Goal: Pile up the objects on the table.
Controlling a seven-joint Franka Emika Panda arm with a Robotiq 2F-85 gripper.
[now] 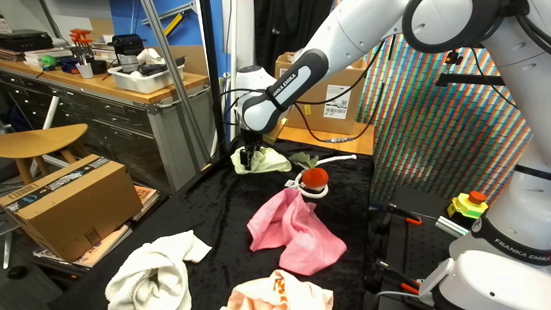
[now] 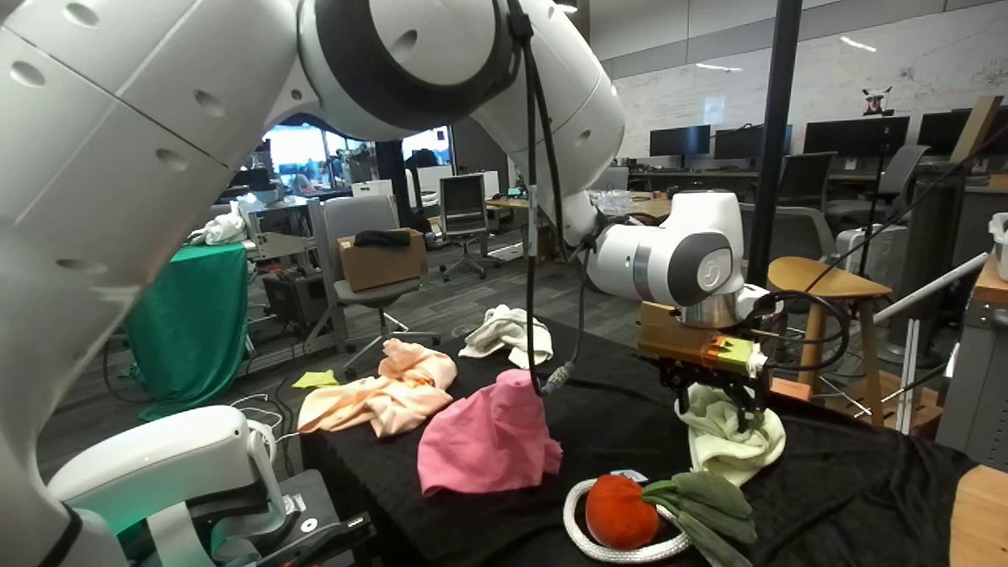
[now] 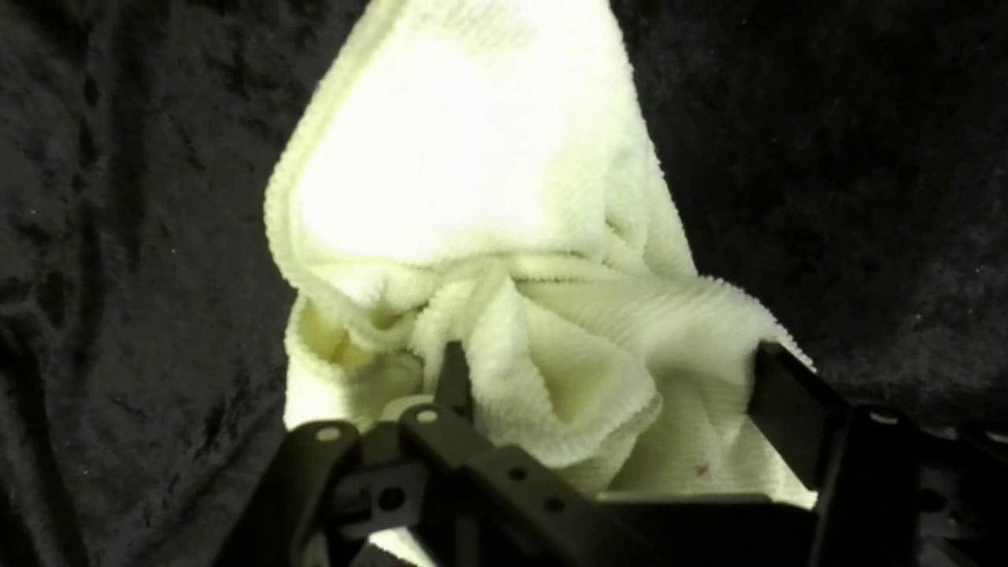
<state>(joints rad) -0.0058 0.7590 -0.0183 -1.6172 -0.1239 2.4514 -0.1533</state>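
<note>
A crumpled pale green cloth (image 1: 275, 163) lies at the table's far end in an exterior view. It also shows in an exterior view (image 2: 728, 453) and fills the wrist view (image 3: 654, 307). My gripper (image 3: 614, 366) is open, pointing down at this cloth. A raised fold stands between its fingers, close to the left one. The gripper also shows in both exterior views (image 1: 249, 157) (image 2: 713, 402). A red plush vegetable with green leaves (image 1: 315, 177) lies on a white rope loop (image 1: 316, 195). A pink cloth (image 1: 297, 232), a white towel (image 1: 161, 267) and a peach cloth (image 1: 258, 295) lie nearer the camera.
A black cloth (image 1: 215, 215) covers the table. A large cardboard box (image 1: 318, 107) stands beyond the far end. A cable (image 2: 563, 374) hangs from the arm in front of the pink cloth in an exterior view. A metal post (image 1: 172, 77) rises beside the table.
</note>
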